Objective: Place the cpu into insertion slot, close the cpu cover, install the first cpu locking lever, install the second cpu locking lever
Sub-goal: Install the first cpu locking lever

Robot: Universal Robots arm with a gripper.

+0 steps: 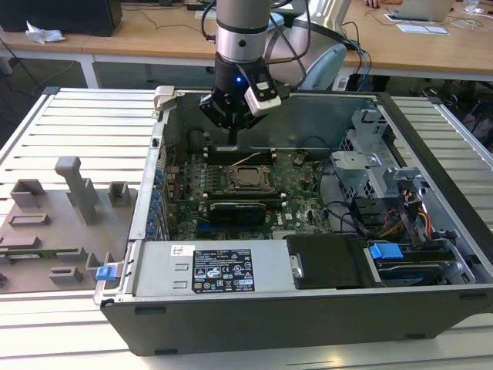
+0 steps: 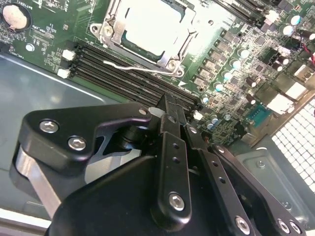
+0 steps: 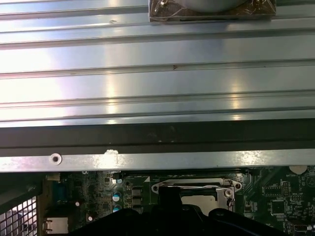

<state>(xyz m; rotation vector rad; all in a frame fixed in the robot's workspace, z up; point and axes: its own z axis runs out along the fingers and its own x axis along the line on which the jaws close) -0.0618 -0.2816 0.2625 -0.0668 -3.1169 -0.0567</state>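
Hovering inside the open computer case [image 1: 308, 316], which sits on the slatted counter [image 1: 77, 123], the tool [image 1: 233, 137] has its 2 fingers together with nothing seen between them. Its tip hangs over the long black memory slots [image 2: 123, 81]; whether it touches them I cannot tell. The cpu [image 2: 153, 22] already lies in the insertion slot [image 1: 248, 178], silver top up, and the cpu cover [image 2: 114, 22] looks folded down around it, its window framing the chip. 1 locking lever [image 2: 133, 67], a thin wire rod, runs along the slot edge nearest the tool, long axis at a slant to the memory slots. Its free end looks unlatched, judging by how it stands off the frame. Key relation: in the exterior view the slot is just below the tool tip and slightly to the exterior view's right, so the lever sits between tool and chip. Judged stage: chip seated, cover down, levers not yet locked. Green circuit board [image 2: 236, 64] rings the slot
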